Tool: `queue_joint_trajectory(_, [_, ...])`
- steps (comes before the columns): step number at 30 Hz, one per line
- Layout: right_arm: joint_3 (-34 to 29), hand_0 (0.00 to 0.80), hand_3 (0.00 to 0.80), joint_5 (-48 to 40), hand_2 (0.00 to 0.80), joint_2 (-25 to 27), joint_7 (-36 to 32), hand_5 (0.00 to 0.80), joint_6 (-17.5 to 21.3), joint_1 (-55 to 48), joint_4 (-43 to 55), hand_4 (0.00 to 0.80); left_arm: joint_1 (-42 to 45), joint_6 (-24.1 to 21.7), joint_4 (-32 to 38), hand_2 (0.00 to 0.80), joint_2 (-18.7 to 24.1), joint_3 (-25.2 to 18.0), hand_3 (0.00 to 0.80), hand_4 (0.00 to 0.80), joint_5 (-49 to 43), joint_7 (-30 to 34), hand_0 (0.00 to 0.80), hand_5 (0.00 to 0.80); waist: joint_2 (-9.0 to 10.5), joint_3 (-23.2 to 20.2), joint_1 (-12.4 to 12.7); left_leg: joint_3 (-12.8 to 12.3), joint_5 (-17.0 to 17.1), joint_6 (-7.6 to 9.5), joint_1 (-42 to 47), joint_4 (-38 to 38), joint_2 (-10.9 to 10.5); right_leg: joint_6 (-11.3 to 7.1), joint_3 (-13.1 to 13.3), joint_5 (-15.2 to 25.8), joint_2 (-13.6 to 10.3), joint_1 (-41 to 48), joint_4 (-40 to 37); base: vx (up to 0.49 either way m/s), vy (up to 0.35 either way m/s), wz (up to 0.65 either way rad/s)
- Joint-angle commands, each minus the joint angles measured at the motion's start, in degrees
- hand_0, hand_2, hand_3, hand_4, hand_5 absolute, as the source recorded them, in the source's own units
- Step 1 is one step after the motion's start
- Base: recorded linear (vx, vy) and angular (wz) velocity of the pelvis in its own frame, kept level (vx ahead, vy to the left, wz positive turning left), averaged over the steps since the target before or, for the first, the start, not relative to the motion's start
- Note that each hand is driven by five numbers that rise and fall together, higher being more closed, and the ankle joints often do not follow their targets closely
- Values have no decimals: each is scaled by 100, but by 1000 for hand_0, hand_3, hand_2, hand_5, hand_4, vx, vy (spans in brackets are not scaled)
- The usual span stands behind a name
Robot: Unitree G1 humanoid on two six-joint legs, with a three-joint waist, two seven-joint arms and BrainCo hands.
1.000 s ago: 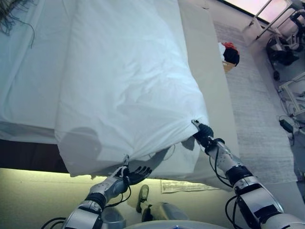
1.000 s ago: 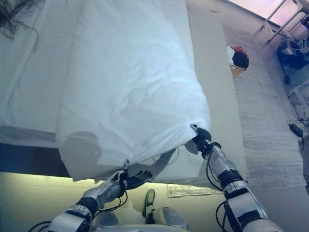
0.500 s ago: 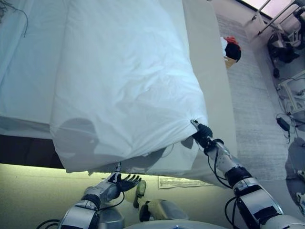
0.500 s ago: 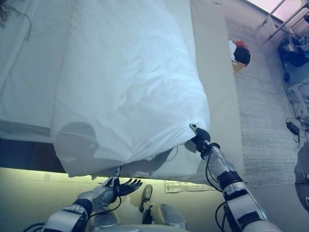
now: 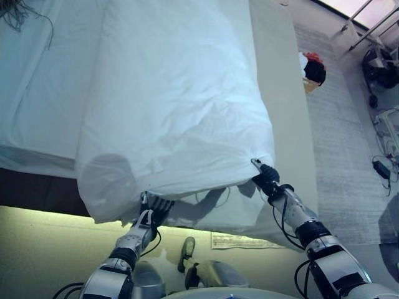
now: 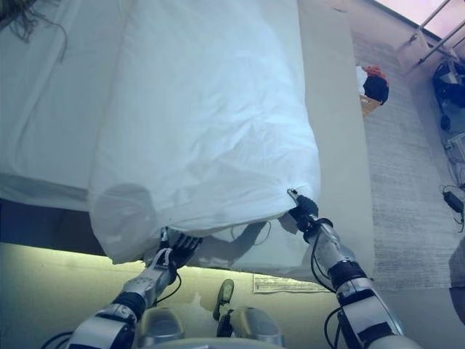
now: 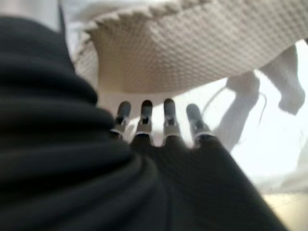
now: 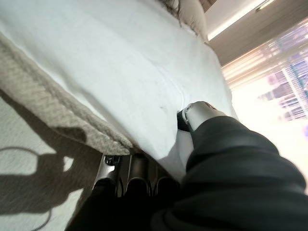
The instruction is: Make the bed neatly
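Note:
A white duvet lies down the bed, its near edge hanging over the foot of the mattress. My right hand is shut on the duvet's near right corner; in the right wrist view the thumb lies on top of the cloth and the fingers curl beneath its textured hem. My left hand reaches to the near left part of the hanging edge. Its fingers are straight, their tips at the waffle-textured underside. It holds nothing.
A white sheet covers the bed to the left of the duvet. A beige strip runs along the bed's right side, with a grey rug beyond. A basket of red and black things stands there. A paper lies on the floor.
My left hand has moved forward, palm open, to the duvet's hanging edge. The right hand keeps its hold on the corner. The camera has shifted a little.

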State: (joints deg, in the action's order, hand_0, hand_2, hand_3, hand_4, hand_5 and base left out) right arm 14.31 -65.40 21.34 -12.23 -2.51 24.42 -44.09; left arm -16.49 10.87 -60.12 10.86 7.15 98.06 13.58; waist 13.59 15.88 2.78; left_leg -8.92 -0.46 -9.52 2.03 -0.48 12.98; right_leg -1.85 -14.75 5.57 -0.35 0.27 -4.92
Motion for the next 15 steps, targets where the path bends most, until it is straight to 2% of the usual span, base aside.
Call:
queue_joint_trajectory(1, [-364, 800, 800, -22, 800, 129, -275, 800, 261, 71, 203, 800, -293, -30, 185, 0, -279, 100, 0, 0, -24, 524, 0, 0, 33, -373, 163, 191, 351, 50, -442, -236, 187, -629, -173, -521, -465, 316, 368, 0, 0, 0])
queue_joint_trajectory(8, [-425, 800, 800, 41, 800, 64, -329, 800, 190, -21, 87, 800, -143, 184, 189, 0, -370, 168, 0, 0, -144, 598, 0, 0, -22, -520, 180, 143, 330, 55, -264, -334, 160, -652, -194, -521, -487, 444, 301, 19, 16, -1])
queue_joint_trajectory(15, [-525, 800, 800, 189, 800, 103, -381, 800, 46, -108, 13, 800, 187, -57, 418, 0, -549, 274, 0, 0, 100, 1383, 0, 0, -157, -710, 181, 77, 312, 51, -122, -385, 125, -658, -199, -538, -543, 563, 243, 21, 47, 0])
